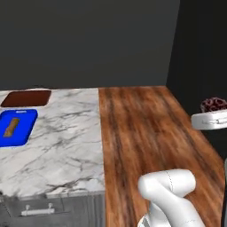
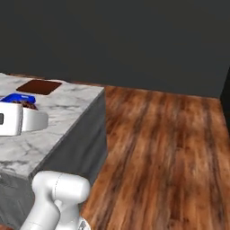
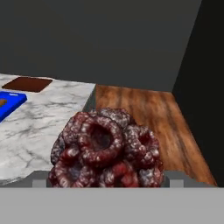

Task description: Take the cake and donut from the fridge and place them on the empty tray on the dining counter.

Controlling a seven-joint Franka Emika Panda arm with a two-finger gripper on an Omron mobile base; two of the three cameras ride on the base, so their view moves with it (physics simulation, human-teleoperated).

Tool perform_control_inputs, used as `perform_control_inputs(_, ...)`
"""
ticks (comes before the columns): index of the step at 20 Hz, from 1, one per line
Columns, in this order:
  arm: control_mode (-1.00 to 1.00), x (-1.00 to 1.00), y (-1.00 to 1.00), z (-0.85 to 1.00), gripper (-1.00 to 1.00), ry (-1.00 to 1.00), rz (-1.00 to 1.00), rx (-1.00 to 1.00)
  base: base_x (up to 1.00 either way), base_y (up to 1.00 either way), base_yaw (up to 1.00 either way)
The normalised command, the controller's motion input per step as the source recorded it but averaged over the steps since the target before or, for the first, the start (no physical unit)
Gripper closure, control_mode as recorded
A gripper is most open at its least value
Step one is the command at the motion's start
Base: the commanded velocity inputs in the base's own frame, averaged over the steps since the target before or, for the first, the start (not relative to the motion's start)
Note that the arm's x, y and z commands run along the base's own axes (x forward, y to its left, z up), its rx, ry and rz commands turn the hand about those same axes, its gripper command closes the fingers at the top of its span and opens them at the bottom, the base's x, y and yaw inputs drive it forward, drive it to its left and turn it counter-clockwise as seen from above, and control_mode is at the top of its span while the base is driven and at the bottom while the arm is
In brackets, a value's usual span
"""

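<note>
1 cake (image 3: 105, 151), 1 tray (image 1: 26, 98)

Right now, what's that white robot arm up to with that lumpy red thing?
The arm is carrying the cake, a bumpy maroon dome, gripped between its jaws and held in the air. Ahead lies the dining counter with its marble top. At its far end sits the tray, with nothing on it, beside a blue tray.
</note>
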Motion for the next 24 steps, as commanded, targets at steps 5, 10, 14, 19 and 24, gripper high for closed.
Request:
perform_control_inputs(5, 1.00, 0.00, 0.00, 0.00, 1.00, 0.00, 0.00, 0.00, 1.00, -0.77, 0.24)
perform_control_inputs(10, 1.00, 0.00, 0.00, 0.00, 1.00, 0.00, 0.00, 0.00, 1.00, -0.67, 0.27)
perform_control_inputs(14, 1.00, 0.00, 0.00, 0.00, 1.00, 0.00, 0.00, 0.00, 1.00, -0.37, 0.32)
perform_control_inputs(19, 1.00, 0.00, 0.00, 0.00, 1.00, 0.00, 0.00, 0.00, 1.00, -0.14, 0.43)
perform_control_inputs(24, 1.00, 0.00, 0.00, 0.00, 1.00, 0.00, 0.00, 0.00, 1.00, -0.40, 0.31)
